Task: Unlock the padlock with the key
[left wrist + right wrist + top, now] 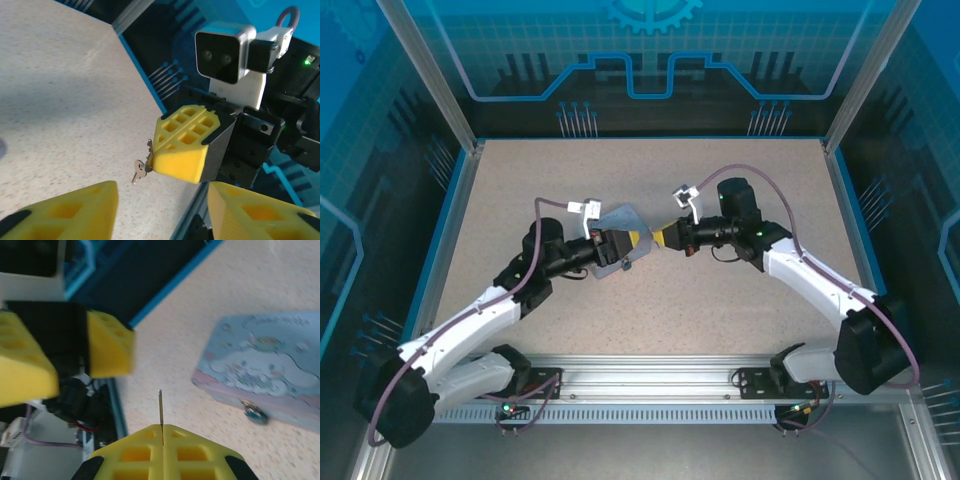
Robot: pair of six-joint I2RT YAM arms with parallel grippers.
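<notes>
Speckled table [720,180], padlock [254,412] blurred, key [160,407] edge-on

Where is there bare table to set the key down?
Bare table runs along the far wall behind the tin, and near the rail between the two arms. The middle is crowded: left claw and right claw meet by the tin.

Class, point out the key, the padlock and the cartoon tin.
key [139,170], left wrist view, on its dangling end.
padlock [255,413], right wrist view, on its body.
cartoon tin [260,357], right wrist view, on its lid.
</notes>
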